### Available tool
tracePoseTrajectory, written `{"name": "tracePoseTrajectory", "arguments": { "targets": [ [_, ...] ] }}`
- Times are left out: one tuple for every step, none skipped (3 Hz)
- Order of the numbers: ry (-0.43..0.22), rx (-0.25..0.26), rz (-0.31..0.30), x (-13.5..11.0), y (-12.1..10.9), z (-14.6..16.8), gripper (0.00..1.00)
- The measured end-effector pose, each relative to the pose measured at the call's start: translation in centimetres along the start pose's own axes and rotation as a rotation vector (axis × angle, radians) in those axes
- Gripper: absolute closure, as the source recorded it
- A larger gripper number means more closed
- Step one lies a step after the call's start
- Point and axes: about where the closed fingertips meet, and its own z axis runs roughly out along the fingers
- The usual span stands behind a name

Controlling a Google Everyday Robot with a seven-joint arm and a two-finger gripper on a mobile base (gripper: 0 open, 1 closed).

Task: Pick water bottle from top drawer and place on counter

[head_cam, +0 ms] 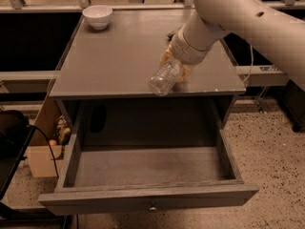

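One water bottle (164,76) here, and we see it tilted over the front right of the counter (119,56), base toward the edge, its upper end pinched in the gripper (175,67) (we can't tell if it touches the surface). Below, the top drawer (147,168) sits pulled out. A white bowl (97,16) sits back left.

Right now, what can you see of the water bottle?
The bottle is small, made of clear ribbed plastic. It is tilted, with its base pointing down and toward the camera. Its neck end is hidden in the claw, which is shut on it just below the arm's wrist. No cap or label shows. It hangs low over the counter near the front edge. I cannot tell whether its base touches the counter.
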Motion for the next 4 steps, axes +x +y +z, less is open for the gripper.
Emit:
{"name": "tracePoseTrajectory", "arguments": {
  "targets": [
    [-0.062, 0.090, 0.038, 0.1, 0.3, 0.3, 1.00],
    [-0.052, 0.087, 0.036, 0.4, 0.2, 0.4, 1.00],
    [-0.020, 0.067, 0.027, 0.9, 0.1, 1.0, 1.00],
    [0.041, 0.035, 0.056, 1.7, 0.2, 1.7, 1.00]
  ]
}}
